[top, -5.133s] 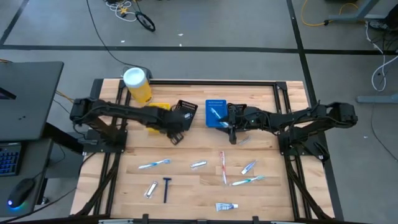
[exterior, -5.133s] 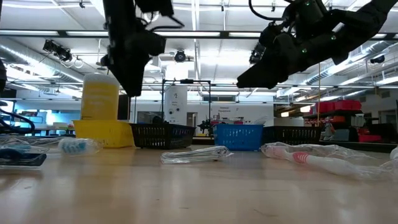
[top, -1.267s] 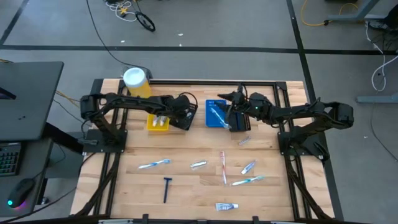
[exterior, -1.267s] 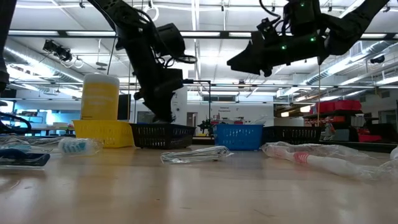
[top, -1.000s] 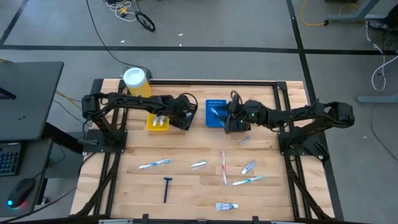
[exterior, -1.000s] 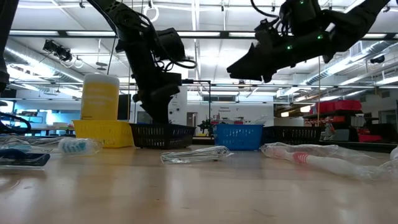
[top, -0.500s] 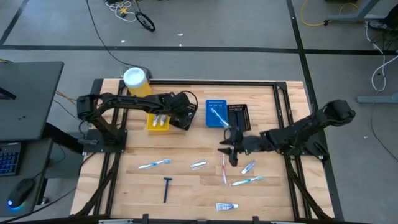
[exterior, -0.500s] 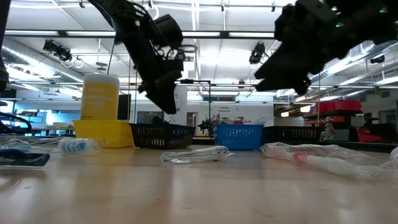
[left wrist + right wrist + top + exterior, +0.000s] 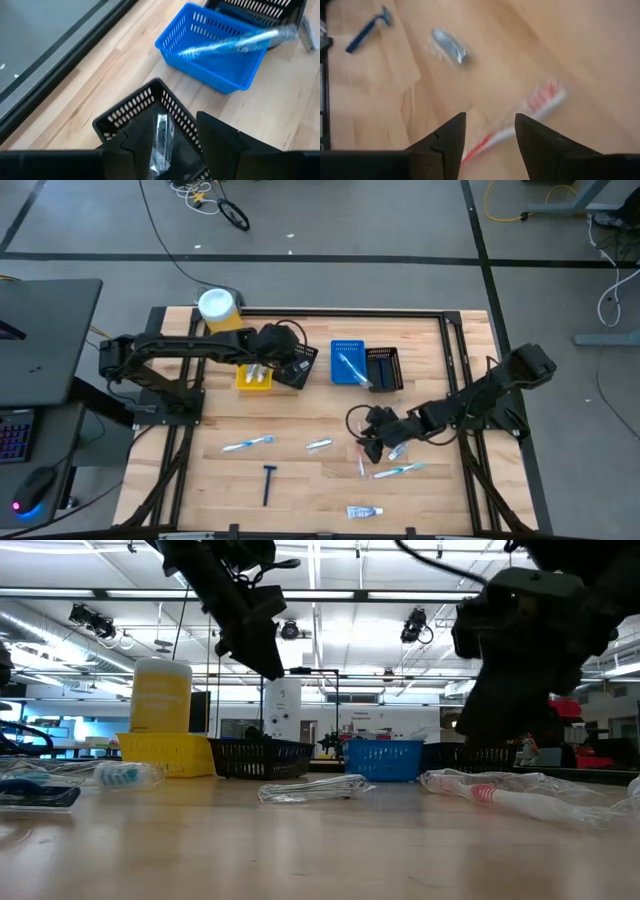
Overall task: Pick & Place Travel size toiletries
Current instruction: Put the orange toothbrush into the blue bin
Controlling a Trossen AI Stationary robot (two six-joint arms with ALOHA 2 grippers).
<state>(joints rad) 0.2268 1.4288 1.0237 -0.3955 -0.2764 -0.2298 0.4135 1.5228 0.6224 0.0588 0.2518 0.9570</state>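
The right end effector hung partly open and empty over the red-white brush near the tabletop's middle. The left end effector, open, hovered above a small tube in the black bin.

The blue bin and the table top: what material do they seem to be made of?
The blue bin looks like molded plastic: uniform glossy color, thin slotted walls. The table top looks like light wood, probably sealed: visible plank seams and grain, slight sheen.
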